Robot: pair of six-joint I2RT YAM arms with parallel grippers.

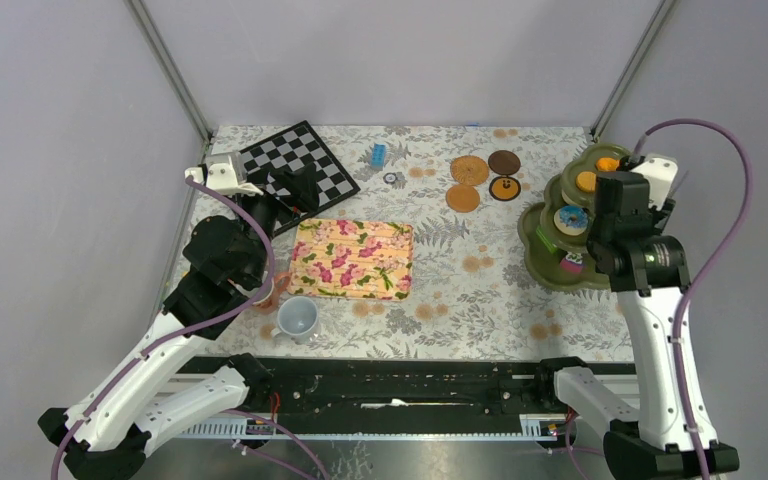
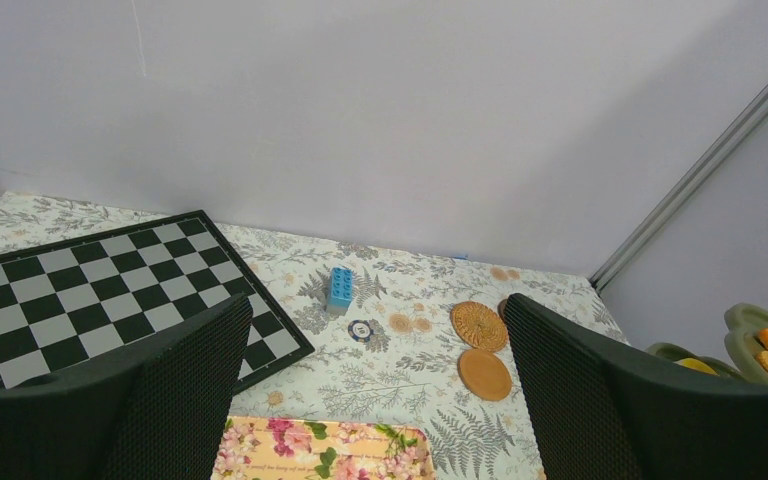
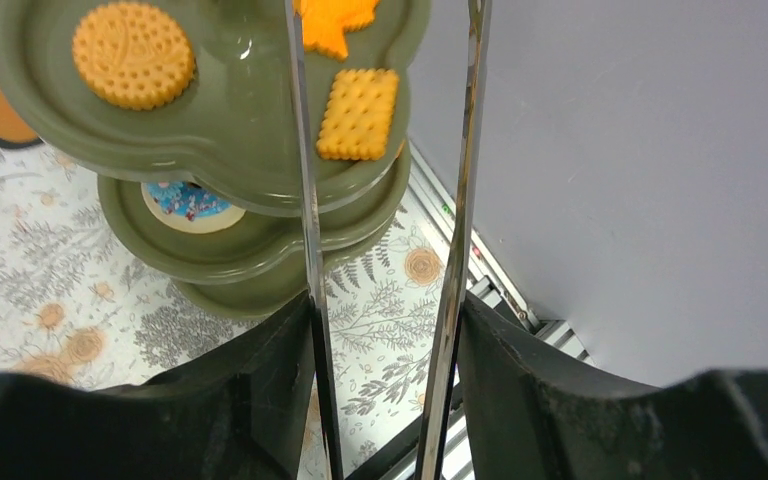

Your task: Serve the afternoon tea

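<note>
While the left jaws hang wide apart above the chessboard point(image 1: 310, 150), a grey-blue mug point(image 1: 297, 318) stands on the bench point(image 1: 460, 290) just off the near left corner of the floral mat point(image 1: 352, 258). Four round coasters point(image 1: 468, 170) lie clustered farther right, toward the back. At the right edge, the right jaws are clamped on metal tongs point(image 3: 305, 200), close by the green tiered stand point(image 1: 550, 265) carrying orange and yellow pastries point(image 3: 133, 55).

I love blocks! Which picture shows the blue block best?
The left wrist view: the blue block is nearest and sharp there, studs showing, beside the chessboard. The top view shows it only as a tiny blue speck. The right wrist view misses it.
</note>
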